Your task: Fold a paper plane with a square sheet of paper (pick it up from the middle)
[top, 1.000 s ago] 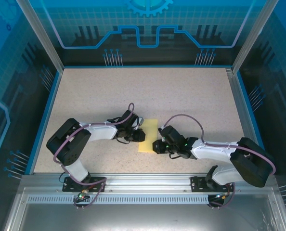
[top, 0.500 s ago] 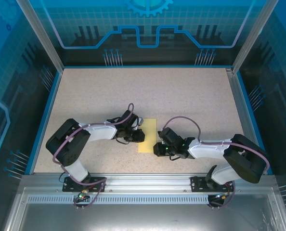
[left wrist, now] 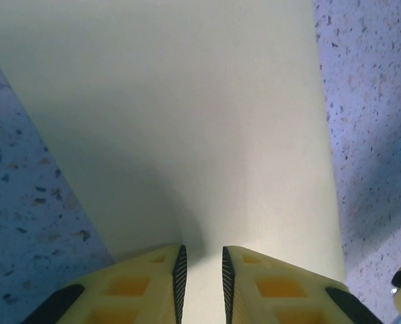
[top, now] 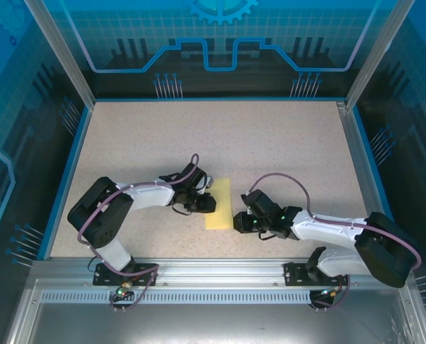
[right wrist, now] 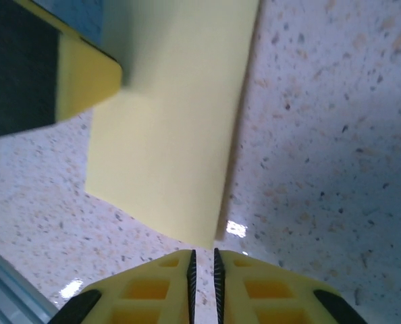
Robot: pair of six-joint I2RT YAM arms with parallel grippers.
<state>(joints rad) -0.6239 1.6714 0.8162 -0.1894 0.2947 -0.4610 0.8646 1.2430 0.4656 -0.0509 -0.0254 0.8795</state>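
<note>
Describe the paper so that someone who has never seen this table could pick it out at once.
Start from the speckled beige table and look at its near middle, between the tips of the two arms. There lies the sheet of paper, flat, pale yellow and narrow. It is the one plain-coloured patch on the speckled surface, flanked by the left gripper and the right gripper.

Overhead view faces down; both wrist views close, sharing paper (top: 219, 204).

Right gripper (top: 238, 222) slid back off the square sheet of paper (top: 219, 204) to its near-right corner. Sheet looked narrower than before. Left gripper (top: 213, 204) shifted slightly further over it.
</note>
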